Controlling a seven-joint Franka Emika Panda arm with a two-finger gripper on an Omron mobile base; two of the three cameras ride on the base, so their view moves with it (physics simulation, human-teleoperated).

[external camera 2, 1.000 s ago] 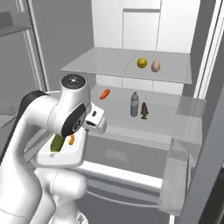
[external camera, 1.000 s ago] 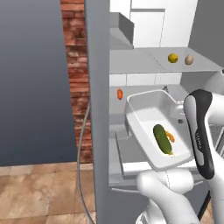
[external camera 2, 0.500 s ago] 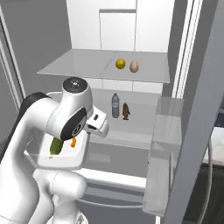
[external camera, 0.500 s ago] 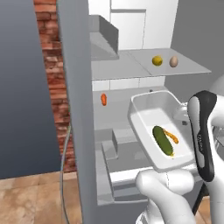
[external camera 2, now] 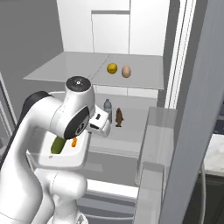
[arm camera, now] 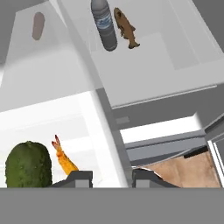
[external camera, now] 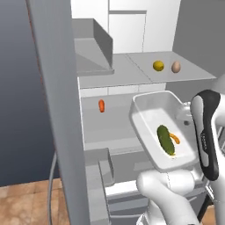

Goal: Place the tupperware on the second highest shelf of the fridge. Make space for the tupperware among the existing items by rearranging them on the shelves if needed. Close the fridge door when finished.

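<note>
Since the earlier frames our base has driven, so both base views have swung round: the brick wall has left the left base view, and the fridge (external camera: 132,26) interior now sits more squarely before us. The tool (arm camera: 107,177) is nearly closed, its two dark tips pinching the wide rim of the tupperware (external camera: 151,116), which hangs in the air in front of the open fridge, not on any shelf.

The tub is smooth, white and shallow with rounded corners. In it lie a bumpy green piece (external camera: 165,139) and a small orange piece (external camera: 175,138).

On a flat pale-grey shelf (external camera: 132,72) a round yellow fruit (external camera: 158,66) sits just beside a tan egg (external camera: 176,67), nearer the front. On the shelf below, the left base view shows a small red-orange piece (external camera: 101,105) towards the left side, while the right base view and hand view show a clear bottle (external camera 2: 107,106) beside a brown fish (external camera 2: 118,117). Tan tiled floor (external camera: 26,206) shows beneath.
</note>
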